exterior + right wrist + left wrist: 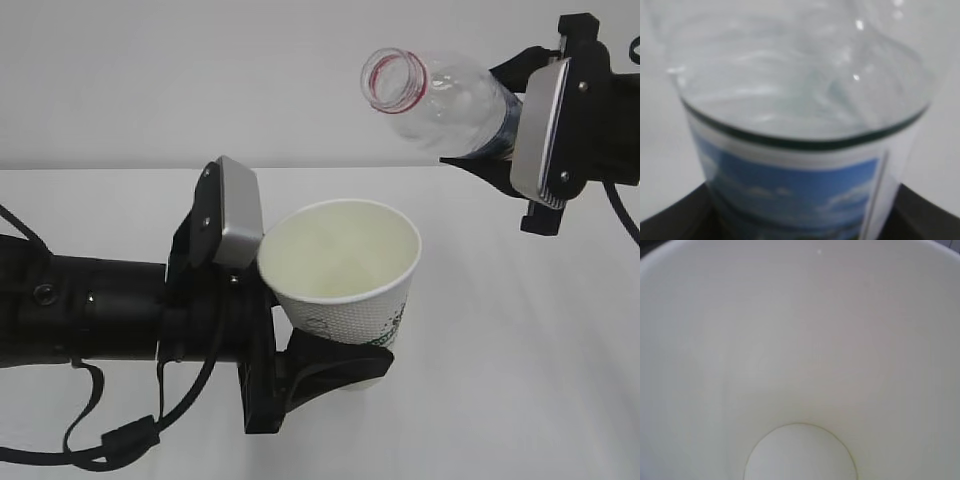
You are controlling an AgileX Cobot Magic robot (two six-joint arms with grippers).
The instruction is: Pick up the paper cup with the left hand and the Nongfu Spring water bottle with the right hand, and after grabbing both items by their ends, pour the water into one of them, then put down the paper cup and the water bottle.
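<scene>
The paper cup [343, 270] was in the exterior view near the middle, held above the white table [520, 380], with the left hand [335, 365] closed around its lower part and its mouth turned up and a little to the camera. The Nongfu Spring water bottle [440, 100] was high on the right, tilted with its open neck to the left and slightly up, and the right hand [505, 125] gripped its label end; its mouth was above the cup and to the right of it, not touching, and no stream of water could be seen. In the left wrist view the cup's inside [800, 350] filled the picture, and I could not tell if it held water. In the right wrist view the bottle [800, 90] stood between black fingers [670, 220], closed on it. I judged the step to be the pouring; the next move probably needed the neck brought over the cup's mouth and tipped more.
</scene>
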